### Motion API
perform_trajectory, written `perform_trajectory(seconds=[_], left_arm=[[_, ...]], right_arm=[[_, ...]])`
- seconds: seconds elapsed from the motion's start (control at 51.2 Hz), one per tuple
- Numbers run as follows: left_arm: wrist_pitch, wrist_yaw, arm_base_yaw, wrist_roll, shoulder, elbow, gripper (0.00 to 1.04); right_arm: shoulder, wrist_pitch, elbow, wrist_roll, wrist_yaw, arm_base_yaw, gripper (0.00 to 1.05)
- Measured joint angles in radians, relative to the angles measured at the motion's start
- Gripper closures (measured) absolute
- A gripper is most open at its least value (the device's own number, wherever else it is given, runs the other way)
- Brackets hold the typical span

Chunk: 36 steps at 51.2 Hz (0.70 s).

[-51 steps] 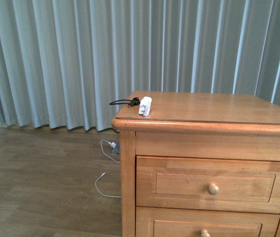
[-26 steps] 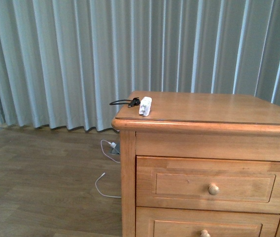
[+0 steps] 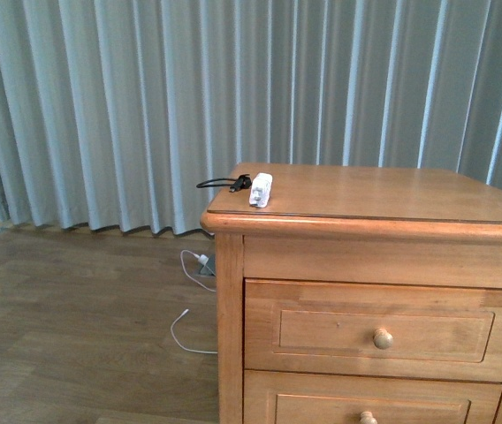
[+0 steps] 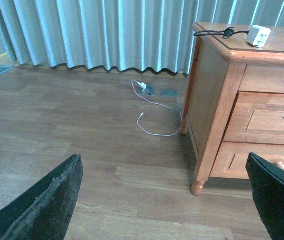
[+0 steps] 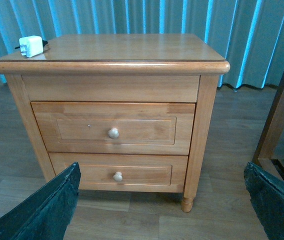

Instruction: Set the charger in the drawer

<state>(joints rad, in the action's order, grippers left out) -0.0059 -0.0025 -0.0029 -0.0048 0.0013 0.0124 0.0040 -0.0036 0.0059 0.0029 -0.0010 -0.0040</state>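
Both my grippers are off the cabinet [image 3: 229,336]. My left gripper [image 4: 163,156] has its jaws spread wide and empty, and so does my right gripper [image 5: 161,165].

Reading the front view left to right, a white cable [image 3: 185,322] lies on the floor beside the cabinet, clear of any reach. The charger [image 3: 261,189] sits on the cabinet top near its front left corner, at about 11 o'clock from the knob [image 3: 382,337]. Its white block runs roughly 12 to 6 o'clock, and its black cable loops off toward 9 o'clock out past the top's left edge.

The drawer [image 3: 384,331] is shut, with the shorter lower drawer [image 3: 370,408] beneath it. A wooden frame [image 5: 282,115] stands to the cabinet's right, well apart.

I judge my left arm nearer the charger [image 4: 258,36], closing across its short sides. My right arm faces the drawer [image 5: 113,127] squarely, so it should pull the knob [image 5: 113,133] first. Nothing blocks either path; the trailing cable could snag on the edge.
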Motion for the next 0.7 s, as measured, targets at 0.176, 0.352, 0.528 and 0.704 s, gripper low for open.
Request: perform_trajectory(seconds=[0.176, 0.352, 0.528, 0.704], left_arm=[[0.000, 0.000, 0.000, 0.000, 0.000, 0.000, 0.06], [0.000, 0.000, 0.000, 0.000, 0.000, 0.000, 0.06], [0.000, 0.000, 0.000, 0.000, 0.000, 0.000, 0.06], [0.000, 0.000, 0.000, 0.000, 0.000, 0.000, 0.06]], right_arm=[[0.000, 0.000, 0.000, 0.000, 0.000, 0.000, 0.08], [0.001, -0.003, 0.000, -0.002, 0.001, 0.000, 0.08], [0.160, -0.130, 0.056, -0.074, 0.039, 0.066, 0.08], [0.394, -0.037, 0.099, -0.072, 0.085, 0.151, 0.08]])
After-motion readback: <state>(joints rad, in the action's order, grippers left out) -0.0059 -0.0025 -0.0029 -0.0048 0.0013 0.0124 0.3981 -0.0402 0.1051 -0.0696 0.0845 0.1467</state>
